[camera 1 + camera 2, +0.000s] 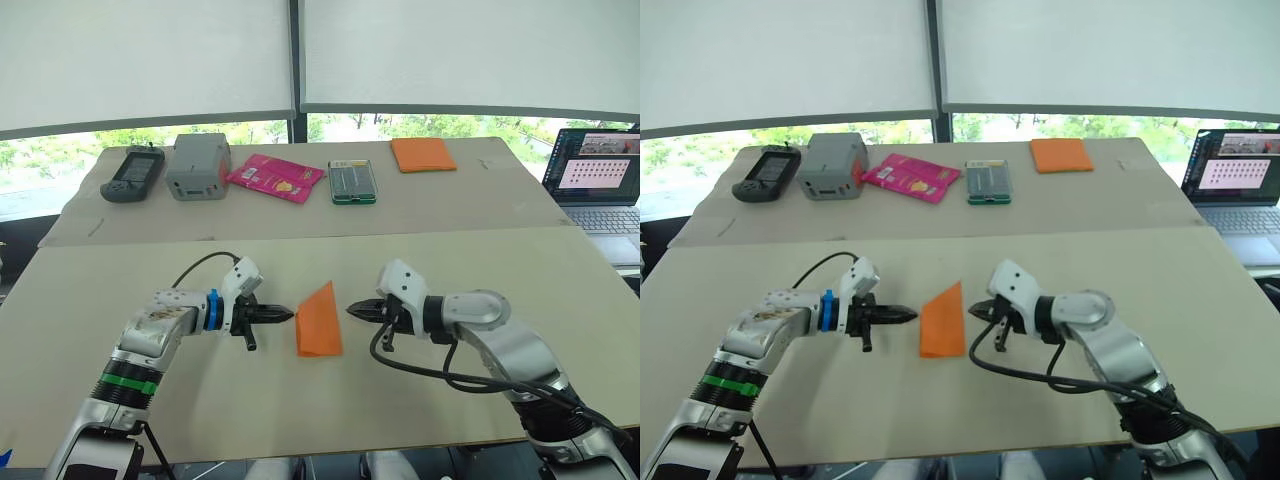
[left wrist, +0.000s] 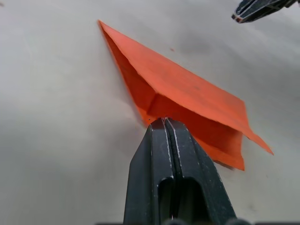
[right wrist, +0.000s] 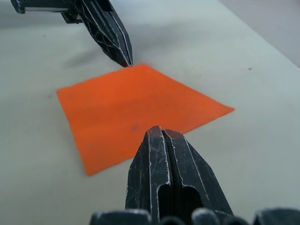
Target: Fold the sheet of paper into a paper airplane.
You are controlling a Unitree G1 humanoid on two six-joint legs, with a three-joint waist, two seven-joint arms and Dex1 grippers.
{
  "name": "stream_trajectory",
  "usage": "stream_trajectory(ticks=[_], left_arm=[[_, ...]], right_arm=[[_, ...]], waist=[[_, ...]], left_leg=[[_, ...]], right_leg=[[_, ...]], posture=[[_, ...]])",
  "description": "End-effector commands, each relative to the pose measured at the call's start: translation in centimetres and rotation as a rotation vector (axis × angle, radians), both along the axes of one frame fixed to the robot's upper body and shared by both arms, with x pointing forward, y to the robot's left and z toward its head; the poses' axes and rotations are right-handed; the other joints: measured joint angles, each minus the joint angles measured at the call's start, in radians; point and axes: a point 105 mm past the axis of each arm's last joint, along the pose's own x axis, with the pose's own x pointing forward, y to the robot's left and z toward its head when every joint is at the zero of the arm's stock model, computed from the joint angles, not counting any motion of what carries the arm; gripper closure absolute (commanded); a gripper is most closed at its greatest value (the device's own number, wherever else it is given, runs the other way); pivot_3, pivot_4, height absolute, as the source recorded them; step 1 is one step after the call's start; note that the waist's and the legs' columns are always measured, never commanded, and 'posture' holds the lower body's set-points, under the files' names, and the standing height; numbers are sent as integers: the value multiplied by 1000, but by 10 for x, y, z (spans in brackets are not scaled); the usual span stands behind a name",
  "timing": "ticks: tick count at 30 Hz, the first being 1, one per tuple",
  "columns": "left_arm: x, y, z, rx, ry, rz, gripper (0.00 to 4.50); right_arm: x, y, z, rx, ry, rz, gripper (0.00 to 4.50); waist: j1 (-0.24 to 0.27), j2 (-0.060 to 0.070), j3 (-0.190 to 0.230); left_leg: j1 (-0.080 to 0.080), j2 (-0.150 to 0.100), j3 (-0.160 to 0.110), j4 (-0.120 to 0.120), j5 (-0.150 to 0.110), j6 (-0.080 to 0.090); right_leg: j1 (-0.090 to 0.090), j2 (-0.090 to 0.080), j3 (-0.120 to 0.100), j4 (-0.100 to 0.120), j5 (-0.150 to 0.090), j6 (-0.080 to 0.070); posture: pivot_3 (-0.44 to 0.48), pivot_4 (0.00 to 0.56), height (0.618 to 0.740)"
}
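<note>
Both arms reach inward, left pincer and right pincer clenched empty, flanking the paper airplane.

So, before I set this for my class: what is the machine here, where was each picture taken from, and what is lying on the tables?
It is a two-armed humanoid robot. Two pictures come from its head camera, looking down over its arms; the other two come from a camera on each wrist. On the near table lies a folded orange paper wedge. The left gripper and right gripper sit on either side of it, both shut, holding nothing. On the far table lie a handheld device, a grey box, a pink packet, a green case and an orange pad. A laptop stands to the right.
</note>
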Motion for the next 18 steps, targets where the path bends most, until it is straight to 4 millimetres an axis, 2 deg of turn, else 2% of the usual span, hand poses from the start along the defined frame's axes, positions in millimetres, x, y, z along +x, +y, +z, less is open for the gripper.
stream_trajectory(ticks=[1,6,8,12,15,18], left_arm=[[-4,-1,2,9,-25,-26,4467],[-5,-2,2,10,-21,-31,4467],[5,4,7,-6,-21,49,4467],[16,11,19,-75,68,139,3275],[33,12,27,-108,59,215,2258],[71,6,50,-128,92,397,1260]], right_arm=[[2,-7,-2,-46,-12,-47,4500],[0,-10,-2,-45,-8,-58,4500],[1,-12,-1,-48,-9,-64,4500],[3,-16,-1,-47,-11,-78,4500],[4,-16,-2,-47,-8,-84,4500],[3,-17,-1,-40,-15,-86,4500]], waist=[[1,0,0],[1,0,0],[2,0,0],[5,0,0],[10,-1,0],[24,-4,2]], left_leg=[[0,0,0,0,0,0],[0,0,0,0,0,0],[0,0,0,0,0,0],[0,0,0,1,0,0],[0,-1,0,2,0,1],[0,-2,0,3,0,1]], right_leg=[[0,0,0,0,0,0],[0,0,0,0,0,0],[0,0,0,0,0,0],[0,3,-1,0,0,0],[0,4,-2,1,0,0],[1,4,-2,1,0,0]], posture=[[0,150,740],[0,150,740],[0,150,740],[0,150,740],[0,150,740],[0,150,740]])
